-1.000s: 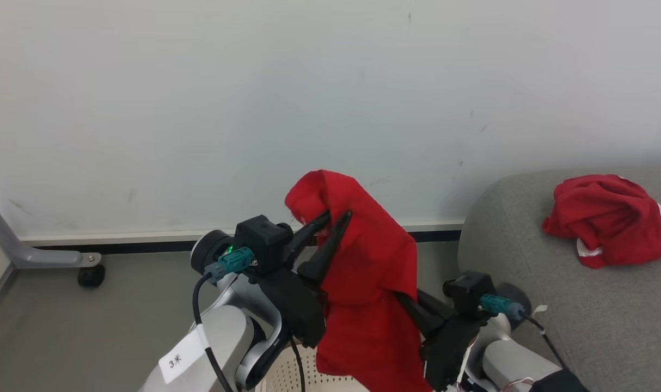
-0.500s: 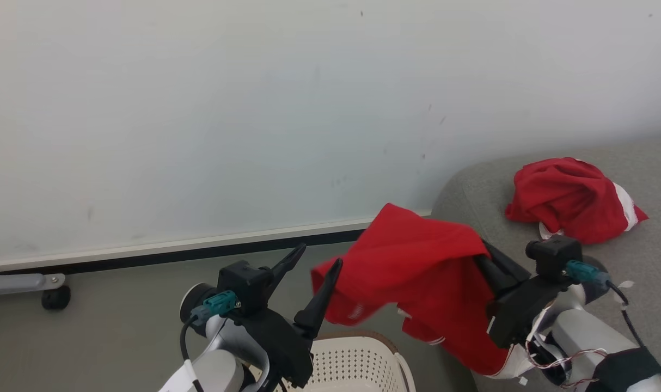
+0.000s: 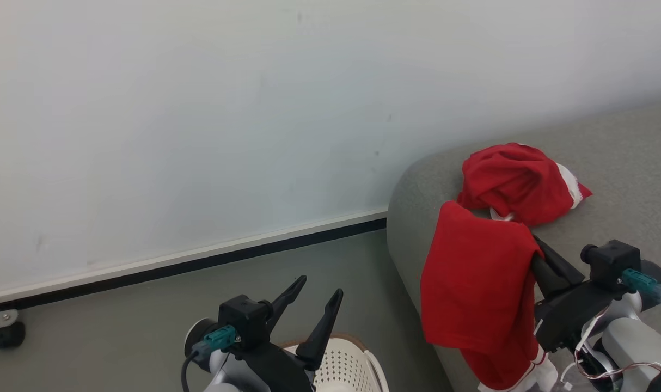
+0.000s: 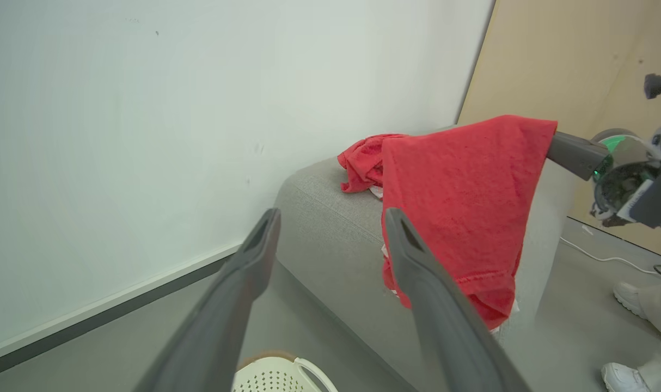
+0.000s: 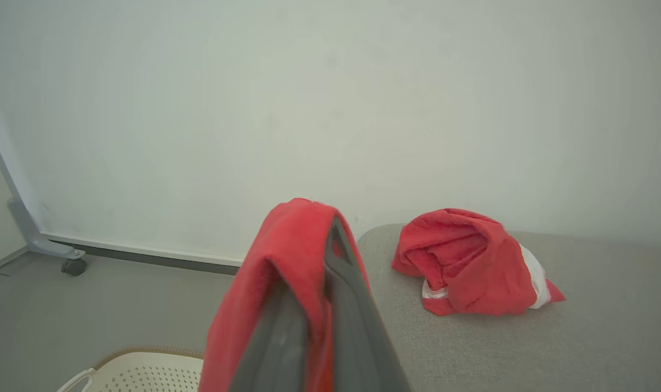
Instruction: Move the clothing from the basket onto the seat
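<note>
A red garment of the clothing hangs from my right gripper, which is shut on its top edge beside the seat's rounded end; its fingertips are under the cloth. From the right wrist the same garment drapes over the closed fingers. A second red garment with white trim lies bunched on the grey seat. My left gripper stands open and empty above the basket, whose cream perforated wall shows at the bottom edge. The left wrist view shows the hanging garment just beyond my open left gripper.
A white wall with a dark baseboard runs behind. The wheeled foot of a grey stand sits on the floor at far left. A person's white shoes stand on the floor past the seat, near a tan panel.
My left gripper has opened and let go of the red garment. The right gripper has carried it rightward to the seat's end. The head camera has turned right.
</note>
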Available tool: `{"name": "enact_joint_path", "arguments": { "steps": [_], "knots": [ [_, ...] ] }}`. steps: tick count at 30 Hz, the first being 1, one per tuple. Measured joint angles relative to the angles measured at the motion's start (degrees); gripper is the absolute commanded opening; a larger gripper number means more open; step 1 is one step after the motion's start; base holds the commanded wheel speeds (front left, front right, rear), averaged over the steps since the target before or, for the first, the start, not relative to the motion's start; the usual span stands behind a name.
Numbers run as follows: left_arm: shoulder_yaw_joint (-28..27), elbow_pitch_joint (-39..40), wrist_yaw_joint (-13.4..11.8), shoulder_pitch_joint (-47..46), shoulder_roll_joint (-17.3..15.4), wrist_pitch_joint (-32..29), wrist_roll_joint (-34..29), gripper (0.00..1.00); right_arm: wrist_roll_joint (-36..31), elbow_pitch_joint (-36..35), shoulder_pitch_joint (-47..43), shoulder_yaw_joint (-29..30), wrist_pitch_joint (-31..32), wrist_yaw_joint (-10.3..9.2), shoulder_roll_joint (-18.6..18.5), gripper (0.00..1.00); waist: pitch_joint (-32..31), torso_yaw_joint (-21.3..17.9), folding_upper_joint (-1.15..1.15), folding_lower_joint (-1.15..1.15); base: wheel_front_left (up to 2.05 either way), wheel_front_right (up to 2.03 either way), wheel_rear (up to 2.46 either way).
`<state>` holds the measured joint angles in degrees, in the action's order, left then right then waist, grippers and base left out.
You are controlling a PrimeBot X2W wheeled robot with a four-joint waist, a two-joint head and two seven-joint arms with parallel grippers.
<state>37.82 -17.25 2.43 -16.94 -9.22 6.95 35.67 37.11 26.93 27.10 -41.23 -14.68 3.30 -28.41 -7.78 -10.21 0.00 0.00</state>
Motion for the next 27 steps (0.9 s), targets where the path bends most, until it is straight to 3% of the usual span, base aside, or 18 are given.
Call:
{"name": "enact_joint_path", "arguments": {
  "steps": [17, 27],
  "knots": [
    [3.14, 0.05, -0.51, 2.18, 2.44, 1.85, -1.05, 1.0, -1.44, -9.6, -4.17, 1.78, 0.0, -2.87, -5.08, 0.0, 0.81, -8.12, 0.0, 0.0, 0.0, 0.0, 0.0],
    [4.7, -0.21, -0.42, 2.11, 3.0, 2.07, -2.16, 1.0, -2.36, -11.54, 1.0, 3.38, 0.07, -2.74, -7.04, 0.0, 3.25, -8.21, 0.0, 0.0, 0.0, 0.0, 0.0]
  ]
}}
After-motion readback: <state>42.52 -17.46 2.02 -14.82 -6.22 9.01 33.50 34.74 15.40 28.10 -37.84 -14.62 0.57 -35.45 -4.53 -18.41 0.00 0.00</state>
